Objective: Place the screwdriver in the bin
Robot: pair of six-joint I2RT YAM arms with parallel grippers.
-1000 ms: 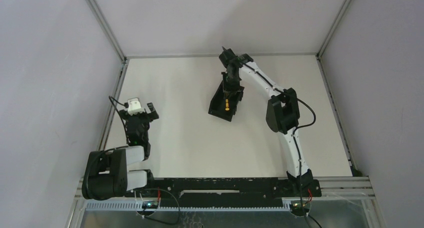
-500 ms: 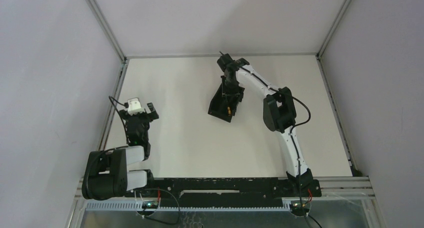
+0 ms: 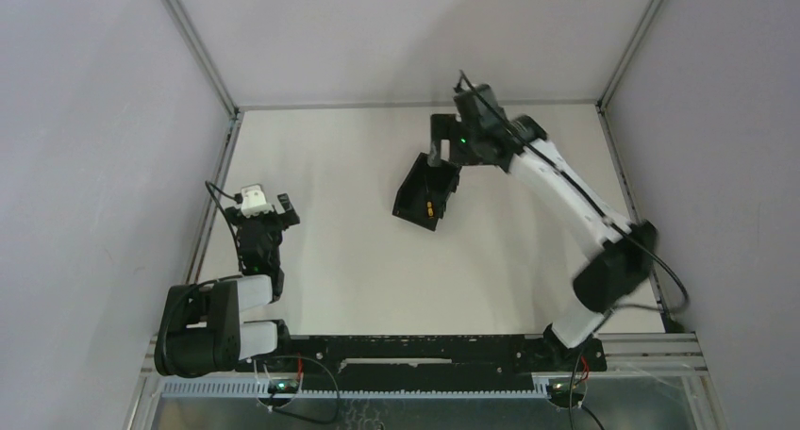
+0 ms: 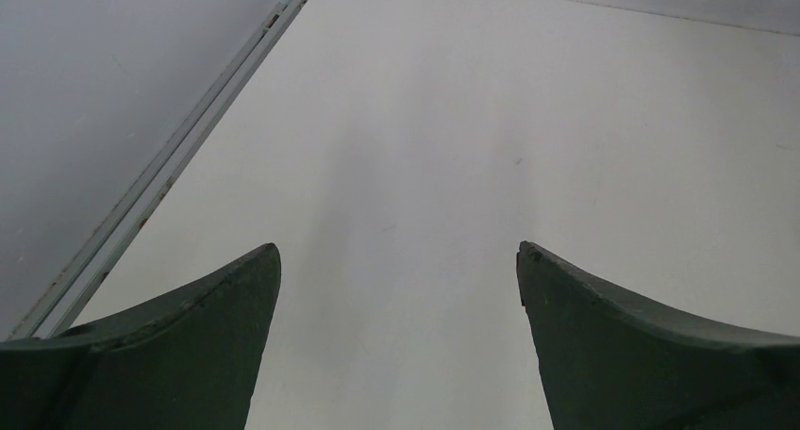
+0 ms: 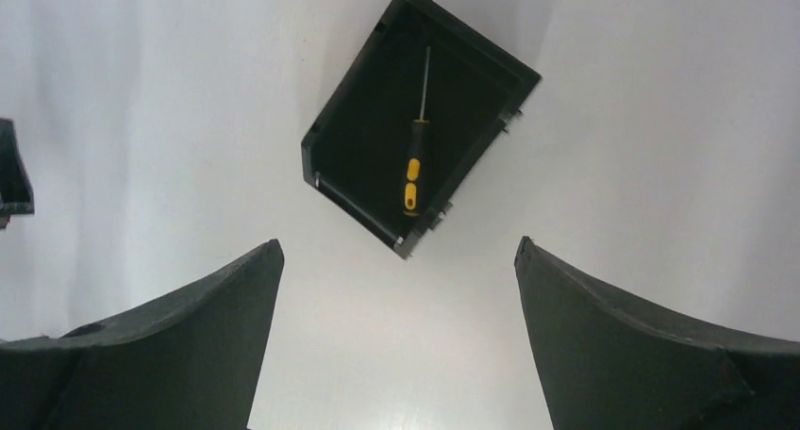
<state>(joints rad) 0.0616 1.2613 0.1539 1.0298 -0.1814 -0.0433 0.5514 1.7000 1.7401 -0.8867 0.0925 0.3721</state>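
White table (image 3: 330,251) fills a cell closed by pale grey walls (image 3: 94,119). The screwdriver (image 5: 413,171) lies flat on the floor of the bin (image 5: 363,138), somewhat askew to the walls. Its thin dark shaft points at the far wall in the right wrist view, and its orange-yellow and black handle ends close to the near side. By that, the task looks done.

As a thing to handle, it should be light and stiff, with no give. The bare metal shaft is narrow and probably slick, so pads would get little purchase there and it could pivot or slip. The handle is thicker and looks like moulded plastic. The best hold is across its middle, on the yellow and black band, with the 2 fingers closing from either side. It is round enough to roll on a flat floor if nudged. Any fresh grasp would have to come from straight above, since the tall black walls leave little room beside the handle. The bin itself looks light enough to slide on the smooth table if a finger catches its rim.

Above the bin hangs the right gripper (image 5: 396,244), its jaws spread wide with nothing between them, clear of the rim. The bin stands toward the far middle of the table. Well apart, near the left rail, the left gripper (image 4: 396,251) is likewise spread and empty over bare table.
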